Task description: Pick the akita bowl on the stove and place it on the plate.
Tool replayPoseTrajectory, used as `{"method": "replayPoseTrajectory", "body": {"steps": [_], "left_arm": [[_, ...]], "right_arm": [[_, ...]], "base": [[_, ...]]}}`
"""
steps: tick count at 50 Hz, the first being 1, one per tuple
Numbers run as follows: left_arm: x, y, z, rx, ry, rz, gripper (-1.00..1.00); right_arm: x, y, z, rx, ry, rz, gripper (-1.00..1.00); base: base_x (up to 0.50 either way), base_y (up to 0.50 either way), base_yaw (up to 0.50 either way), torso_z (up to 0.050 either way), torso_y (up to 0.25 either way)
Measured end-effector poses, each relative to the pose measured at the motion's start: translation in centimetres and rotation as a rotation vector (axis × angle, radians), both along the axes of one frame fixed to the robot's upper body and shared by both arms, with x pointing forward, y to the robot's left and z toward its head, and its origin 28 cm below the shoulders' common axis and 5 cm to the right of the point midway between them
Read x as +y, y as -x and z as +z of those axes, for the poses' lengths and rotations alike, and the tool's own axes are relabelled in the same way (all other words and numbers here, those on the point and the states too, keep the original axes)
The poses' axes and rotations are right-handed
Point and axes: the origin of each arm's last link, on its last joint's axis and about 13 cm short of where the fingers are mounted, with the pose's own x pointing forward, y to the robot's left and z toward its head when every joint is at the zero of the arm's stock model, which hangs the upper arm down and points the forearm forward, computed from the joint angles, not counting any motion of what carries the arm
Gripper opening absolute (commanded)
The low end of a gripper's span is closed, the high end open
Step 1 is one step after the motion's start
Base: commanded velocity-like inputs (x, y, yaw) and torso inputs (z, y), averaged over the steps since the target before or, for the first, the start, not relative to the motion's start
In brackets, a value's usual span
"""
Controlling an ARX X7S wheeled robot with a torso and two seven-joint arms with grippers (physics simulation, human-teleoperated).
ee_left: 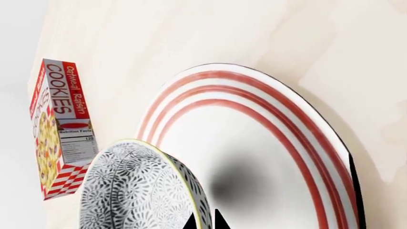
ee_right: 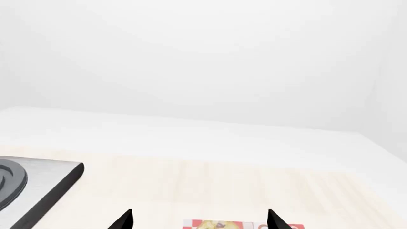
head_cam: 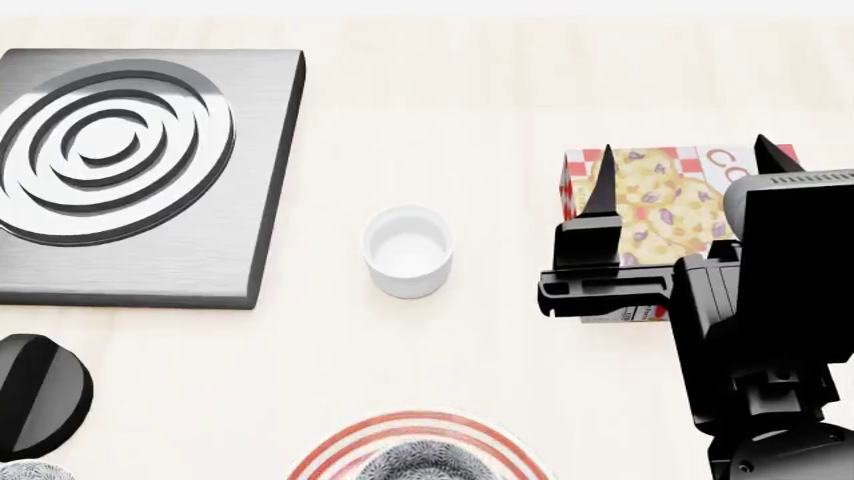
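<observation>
The akita bowl [ee_left: 133, 191], white with dense grey-black speckling, sits tilted over the plate [ee_left: 254, 90], a wide white plate with red rings. It throws a dark shadow on the plate's middle. My left gripper [ee_left: 205, 222] is shut on the bowl's rim, one fingertip inside and one outside. In the head view the bowl [head_cam: 427, 463] and plate [head_cam: 327, 450] show only at the near edge, and the left gripper is out of frame. The stove [head_cam: 134, 170] at the far left carries nothing. My right gripper [head_cam: 687, 160] hangs open and empty at the right.
A small white cup [head_cam: 407, 250] stands mid-table. A cookie box [head_cam: 654, 200] lies behind the right gripper and also shows in the left wrist view, cookie box [ee_left: 60, 129]. A round black knob [head_cam: 38, 395] sits near left, with a speckled rim [head_cam: 27, 470] at the corner below it.
</observation>
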Motion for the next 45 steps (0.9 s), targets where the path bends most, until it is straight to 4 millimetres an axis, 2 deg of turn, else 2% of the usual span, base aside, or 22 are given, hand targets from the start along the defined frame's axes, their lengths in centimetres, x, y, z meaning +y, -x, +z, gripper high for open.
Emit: {"method": "replayPoseTrajectory", "body": {"steps": [31,32,45], "left_arm": [[-0.14,0.26,-0.61,-0.004,0.004,0.006,-1.0],[-0.14,0.27,-0.63,-0.004,0.004,0.006,1.0],[-0.34,0.34,-0.62,-0.032,0.024,-0.001,1.0]], "right_arm": [[0.02,0.03,0.09,0.0,0.001,0.0,1.0],[0.02,0.03,0.09,0.0,0.001,0.0,1.0],[0.02,0.02,0.05,0.001,0.002,0.001,1.0]], "base": [[0.0,0.0,0.0,0.0,0.0],[0.0,0.0,0.0,0.0,0.0],[0.0,0.0,0.0,0.0,0.0]]}}
